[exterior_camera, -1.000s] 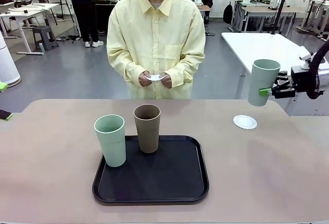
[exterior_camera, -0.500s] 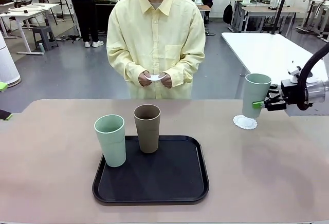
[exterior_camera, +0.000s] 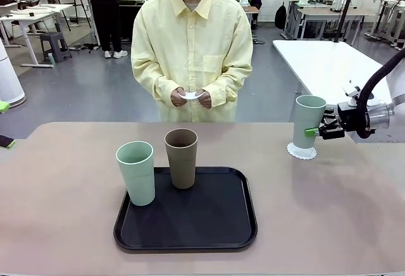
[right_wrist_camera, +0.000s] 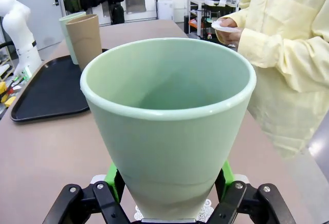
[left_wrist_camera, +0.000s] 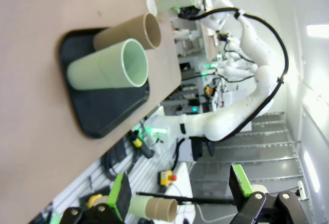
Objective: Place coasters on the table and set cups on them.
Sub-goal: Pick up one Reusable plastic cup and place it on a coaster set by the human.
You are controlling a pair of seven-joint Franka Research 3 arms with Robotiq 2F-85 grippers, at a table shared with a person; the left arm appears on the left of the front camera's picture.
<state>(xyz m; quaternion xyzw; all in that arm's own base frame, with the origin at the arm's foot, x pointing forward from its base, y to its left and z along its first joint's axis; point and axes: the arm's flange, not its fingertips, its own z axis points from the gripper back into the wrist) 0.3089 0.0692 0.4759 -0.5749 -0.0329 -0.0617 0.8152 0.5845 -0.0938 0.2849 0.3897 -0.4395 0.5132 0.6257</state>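
Observation:
My right gripper (exterior_camera: 312, 131) is shut on a pale mint green cup (exterior_camera: 308, 121) at the right of the beige table (exterior_camera: 63, 194). The cup is upright, with its base down at a white lacy coaster (exterior_camera: 301, 151). In the right wrist view the cup (right_wrist_camera: 169, 116) sits between the green pads (right_wrist_camera: 111, 175), and the coaster's edge (right_wrist_camera: 206, 211) peeks out below. A second mint cup (exterior_camera: 135, 173) and a brown cup (exterior_camera: 181, 158) stand on the black tray (exterior_camera: 209, 225). The person holds more white coasters (exterior_camera: 191, 95) in both hands. My left gripper (left_wrist_camera: 180, 193) is open and holds nothing.
The tray lies in the middle of the table near my edge. The person stands at the far side behind it. A white table (exterior_camera: 329, 61) stands beyond the right corner. The left wrist view shows the tray (left_wrist_camera: 103, 111) with both cups and my right arm (left_wrist_camera: 252, 44) farther off.
My right gripper has carried the mint cup left and down, from above the table's right edge onto the spot of the lacy coaster. The person and the tray's cups have not moved.

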